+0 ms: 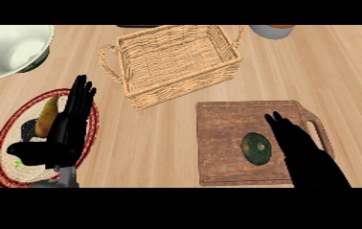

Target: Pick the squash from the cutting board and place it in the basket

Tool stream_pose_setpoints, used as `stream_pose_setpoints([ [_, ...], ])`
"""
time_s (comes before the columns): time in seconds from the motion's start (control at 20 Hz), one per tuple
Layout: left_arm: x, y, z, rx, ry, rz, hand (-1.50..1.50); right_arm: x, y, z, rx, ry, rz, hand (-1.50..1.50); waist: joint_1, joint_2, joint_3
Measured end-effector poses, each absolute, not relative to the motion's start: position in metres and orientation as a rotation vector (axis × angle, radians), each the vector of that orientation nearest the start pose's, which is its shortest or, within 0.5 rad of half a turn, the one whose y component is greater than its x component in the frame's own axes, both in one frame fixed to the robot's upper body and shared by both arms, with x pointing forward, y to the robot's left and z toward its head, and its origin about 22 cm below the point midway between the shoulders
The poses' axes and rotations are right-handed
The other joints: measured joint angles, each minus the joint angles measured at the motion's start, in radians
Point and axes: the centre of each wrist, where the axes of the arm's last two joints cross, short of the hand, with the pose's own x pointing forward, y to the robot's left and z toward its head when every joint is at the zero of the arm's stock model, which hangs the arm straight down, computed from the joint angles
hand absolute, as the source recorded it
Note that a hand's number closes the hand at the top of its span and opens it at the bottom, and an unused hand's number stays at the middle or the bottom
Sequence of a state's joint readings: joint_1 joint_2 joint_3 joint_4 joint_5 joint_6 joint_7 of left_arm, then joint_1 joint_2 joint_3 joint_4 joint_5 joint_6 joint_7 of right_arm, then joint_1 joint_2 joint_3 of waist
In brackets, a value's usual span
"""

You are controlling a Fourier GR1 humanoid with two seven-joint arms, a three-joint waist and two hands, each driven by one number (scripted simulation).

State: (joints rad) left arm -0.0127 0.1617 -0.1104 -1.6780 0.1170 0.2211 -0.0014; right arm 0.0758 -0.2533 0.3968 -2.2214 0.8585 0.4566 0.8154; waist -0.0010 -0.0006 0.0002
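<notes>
Squash (256,148) lies on the cutting board (219,127), just left of the right hand (304,151), whose fingers (283,127) are straight and hold nothing. Step in hand: approach. Next move: curl the fingers round it, then carry it to the basket (176,62) ahead of the fingers.

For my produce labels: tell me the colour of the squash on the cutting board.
The squash is dark green with a pale middle spot; head view.

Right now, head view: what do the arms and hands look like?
The left hand is matte black, with slim segmented fingers and a thumb. It joins a grey forearm, of which only a short stub shows at the lower edge. The right hand is the same black and reads as one dark shape; none of its forearm's grey shows. No cables, markings or sleeves are visible.
</notes>
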Motion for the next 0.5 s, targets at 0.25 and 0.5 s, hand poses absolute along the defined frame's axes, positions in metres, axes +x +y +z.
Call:
stream_pose_setpoints([
  [0.25, 0.235, 0.239, 0.033, 0.095, -1.673, 0.050, 0.00, 0.180, -0.184, 0.118, -0.853, -1.108, 0.977, -1.50, 0.002, 0.000, 0.000],
  [0.5, 0.239, 0.245, 0.031, 0.101, -1.678, 0.050, 0.00, 0.187, -0.184, 0.107, -0.853, -1.104, 0.972, -1.50, 0.001, 0.000, 0.000],
])
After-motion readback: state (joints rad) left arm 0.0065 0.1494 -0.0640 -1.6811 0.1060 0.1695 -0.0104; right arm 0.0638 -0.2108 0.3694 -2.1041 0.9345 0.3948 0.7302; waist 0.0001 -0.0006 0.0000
